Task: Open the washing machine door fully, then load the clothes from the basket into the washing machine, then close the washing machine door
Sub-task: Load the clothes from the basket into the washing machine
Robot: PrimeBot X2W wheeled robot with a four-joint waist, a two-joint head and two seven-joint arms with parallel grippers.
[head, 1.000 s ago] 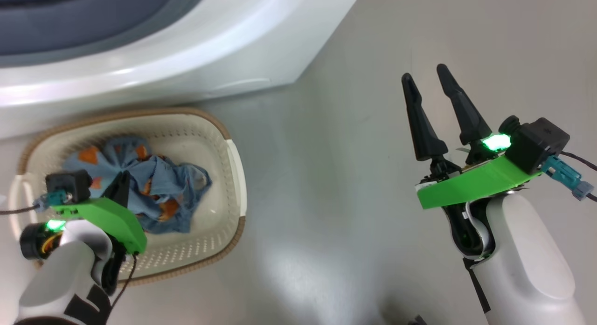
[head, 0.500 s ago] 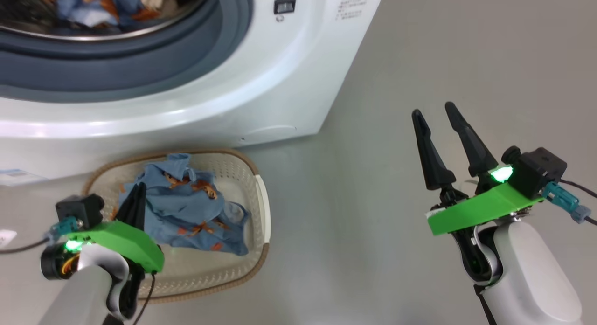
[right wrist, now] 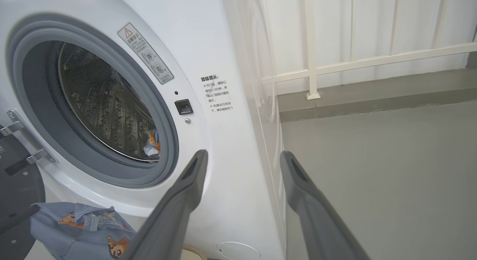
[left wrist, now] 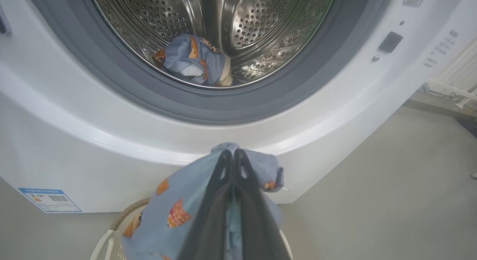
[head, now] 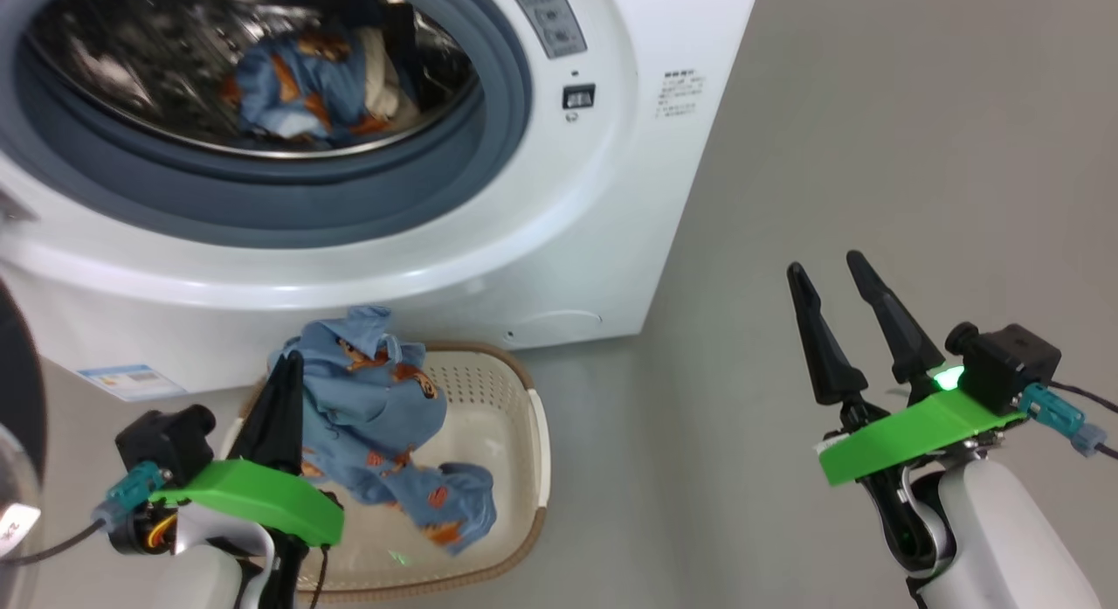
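Note:
My left gripper (head: 288, 362) is shut on a light blue garment (head: 376, 417) with orange patches. The cloth hangs from the fingers above the cream basket (head: 533, 434), its lower end still down inside it. The left wrist view shows the gripper (left wrist: 233, 152) pinching the garment (left wrist: 175, 207) just below the washing machine (left wrist: 335, 114) opening. More blue and white clothes (head: 306, 85) lie in the steel drum. The black door (head: 16, 373) stands swung open at the left edge. My right gripper (head: 825, 264) is open and empty over the bare floor, to the right of the machine.
The basket stands on the grey floor right against the washing machine's front. A blue label sticker (head: 131, 382) sits low on the machine. A white railing (right wrist: 354, 58) and wall run behind the machine on the right.
The head camera has tilted up, bringing the drum into view. My left gripper has lifted the blue garment up out of the basket toward the opening. The right gripper stays open.

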